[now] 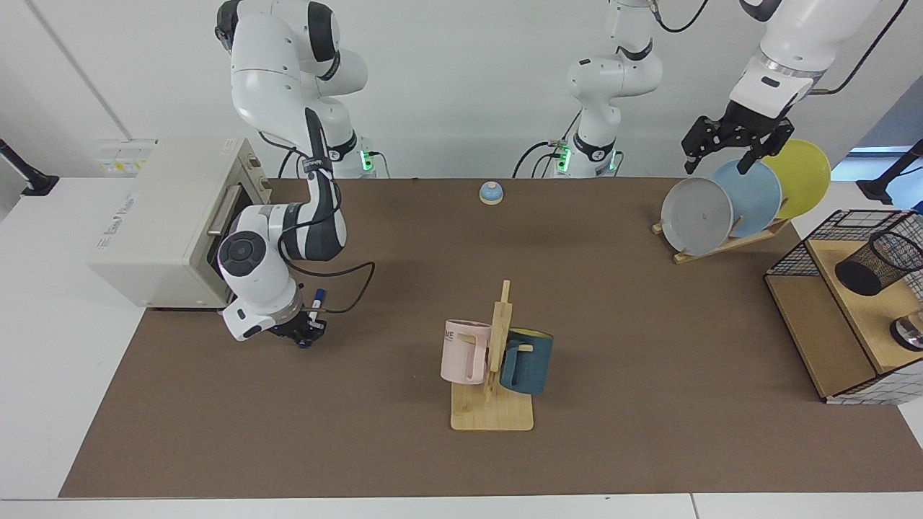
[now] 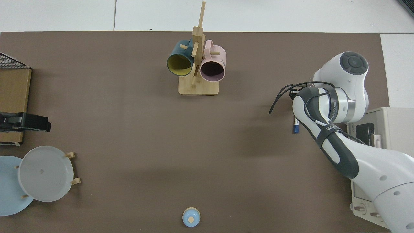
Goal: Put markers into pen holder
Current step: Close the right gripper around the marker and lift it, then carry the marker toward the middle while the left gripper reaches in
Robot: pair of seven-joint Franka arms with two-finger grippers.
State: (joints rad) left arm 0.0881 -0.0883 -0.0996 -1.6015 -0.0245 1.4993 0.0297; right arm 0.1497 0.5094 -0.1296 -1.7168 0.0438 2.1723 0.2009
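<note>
Brown table [image 1: 433,461]: toaster oven [image 1: 166,216] at the right arm's end, wire basket shelf [image 1: 829,317] at the far end. Pen holder [image 1: 876,263] lies tilted on the shelf's board. Left gripper [image 1: 735,148] waits, fingers spread and empty, above the plate rack [image 1: 721,209]. Right gripper [image 1: 306,331] hangs low by the oven, clamped on the marker [image 1: 315,306], cap up.
</note>
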